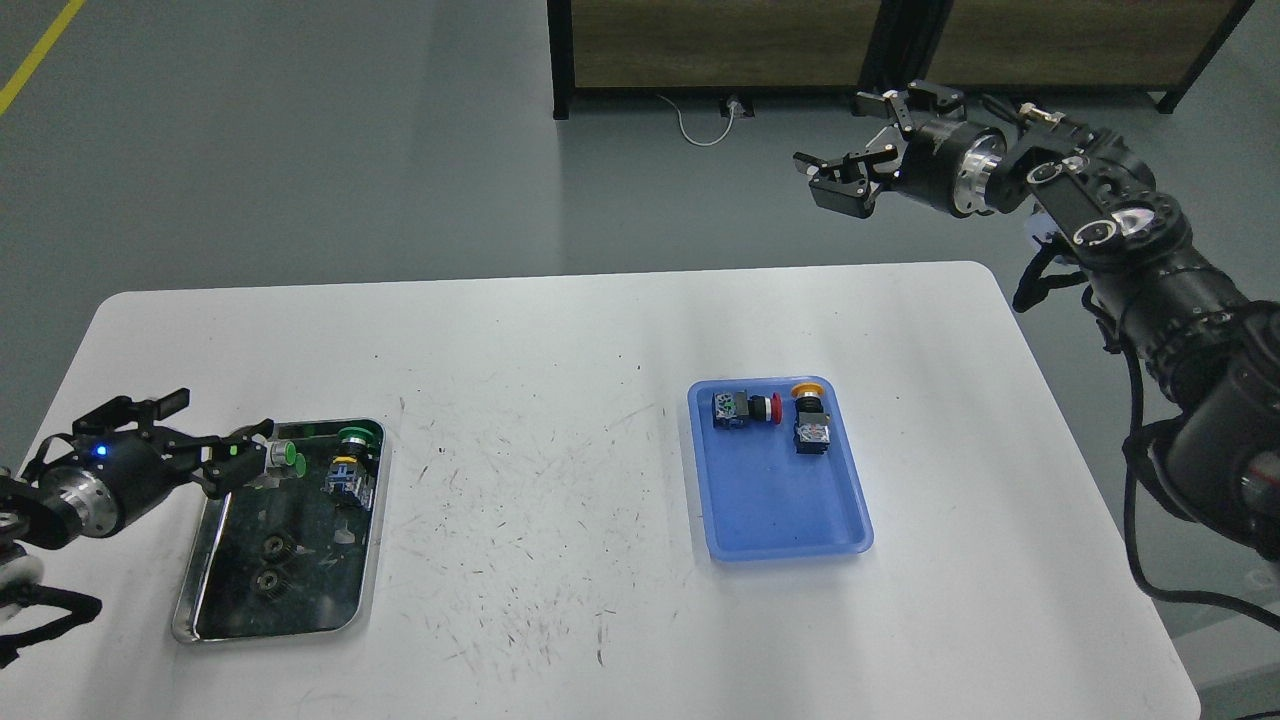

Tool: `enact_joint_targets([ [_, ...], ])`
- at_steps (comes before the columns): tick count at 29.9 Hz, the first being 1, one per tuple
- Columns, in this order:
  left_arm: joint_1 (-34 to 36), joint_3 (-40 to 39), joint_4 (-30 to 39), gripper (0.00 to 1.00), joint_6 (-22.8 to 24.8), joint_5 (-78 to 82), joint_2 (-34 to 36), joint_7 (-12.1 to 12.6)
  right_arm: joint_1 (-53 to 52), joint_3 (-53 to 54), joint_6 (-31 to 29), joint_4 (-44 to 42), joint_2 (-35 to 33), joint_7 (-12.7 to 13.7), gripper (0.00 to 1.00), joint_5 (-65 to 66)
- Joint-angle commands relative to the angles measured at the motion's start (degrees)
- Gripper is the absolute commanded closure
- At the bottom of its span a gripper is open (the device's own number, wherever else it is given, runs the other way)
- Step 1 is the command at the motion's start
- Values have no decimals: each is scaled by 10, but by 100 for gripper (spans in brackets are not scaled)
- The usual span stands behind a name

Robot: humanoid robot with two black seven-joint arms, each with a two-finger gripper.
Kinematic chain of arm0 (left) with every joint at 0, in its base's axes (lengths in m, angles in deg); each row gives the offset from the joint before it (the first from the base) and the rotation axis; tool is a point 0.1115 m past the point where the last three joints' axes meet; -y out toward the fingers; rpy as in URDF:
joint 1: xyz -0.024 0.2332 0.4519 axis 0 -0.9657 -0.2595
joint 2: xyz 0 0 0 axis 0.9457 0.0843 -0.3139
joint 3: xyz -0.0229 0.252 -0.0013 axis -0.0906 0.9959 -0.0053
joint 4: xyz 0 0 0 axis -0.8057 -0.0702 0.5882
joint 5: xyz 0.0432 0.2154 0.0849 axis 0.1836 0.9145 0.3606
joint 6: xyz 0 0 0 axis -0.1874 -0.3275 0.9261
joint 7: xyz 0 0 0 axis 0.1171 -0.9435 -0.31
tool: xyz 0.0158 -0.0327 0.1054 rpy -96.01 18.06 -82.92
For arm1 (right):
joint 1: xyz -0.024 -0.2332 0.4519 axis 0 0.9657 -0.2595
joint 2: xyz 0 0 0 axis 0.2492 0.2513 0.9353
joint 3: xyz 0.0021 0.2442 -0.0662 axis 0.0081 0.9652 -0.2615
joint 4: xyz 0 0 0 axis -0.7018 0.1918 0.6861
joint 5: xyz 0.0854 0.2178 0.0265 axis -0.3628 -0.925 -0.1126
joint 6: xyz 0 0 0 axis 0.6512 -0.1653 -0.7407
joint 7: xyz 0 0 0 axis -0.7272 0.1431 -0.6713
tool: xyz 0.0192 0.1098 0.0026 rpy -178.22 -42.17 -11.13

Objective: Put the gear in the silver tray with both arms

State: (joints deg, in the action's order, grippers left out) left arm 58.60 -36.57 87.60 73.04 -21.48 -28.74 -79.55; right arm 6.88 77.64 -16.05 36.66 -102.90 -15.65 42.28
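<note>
Grey floor filled the background in the head view, with a dark wood-panelled cabinet [900, 45] at the top and a white cable [705, 120] plugged in under it. Up front was our white table [560, 330], pretty scuffed in the middle.

On the left side of the table sat the silver tray [365, 560]. Two small dark gears lay on its mirror-like bottom, one gear [275, 546] just above the other gear [267, 581], close together but we couldn't tell if they touched. At the far end of that tray was a green-capped button [356, 437], a small blue-and-yellow block [345, 478] right below it, and a silver plug with green tips [286, 455] to their left.

Our left gripper [205, 440] hung over the tray's far-left corner with its fingers spread wide and nothing between them. A blue light glowed on the wrist.

Right of centre sat the blue tray [790, 520], well apart from the silver one. It held a red-button switch [745, 408] lying on its side and a yellow-button switch [808, 415] next to it, both at the far end.

Our right gripper [855, 160] was way up and beyond the table's back edge, over the floor, fingers splayed wide and empty too.
</note>
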Motion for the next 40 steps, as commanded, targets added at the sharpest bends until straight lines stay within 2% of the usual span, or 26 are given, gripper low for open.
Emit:
enact_joint_targets([
  [1,94,-8,-4,3,0,-2,6,52,-3,2,29,-1,-2,0,1,-32],
  [4,170,8,-12,3,0,-33,4,59,-4,5,87,-1,-9,-1,1,-78],
  [6,227,36,-33,3,0,-72,-1,64,-4,17,105,-3,-22,-1,1,-110],
  [10,342,128,-110,3,4,-133,-39,70,-12,28,105,-15,-49,4,1,-149],
  [16,421,131,-183,3,8,-144,-115,105,-22,32,113,-14,-52,35,1,-190],
  [20,439,108,-221,3,7,-144,-169,110,-26,47,122,-14,-56,36,2,-208],
  [27,447,75,-266,2,8,-145,-221,113,-44,95,119,-14,-84,30,2,-213],
  [36,456,75,-281,2,2,-156,-246,112,-67,92,128,-13,-89,26,1,-218],
  [40,456,79,-281,1,1,-156,-244,112,-73,93,152,-13,-92,27,1,-218],
])
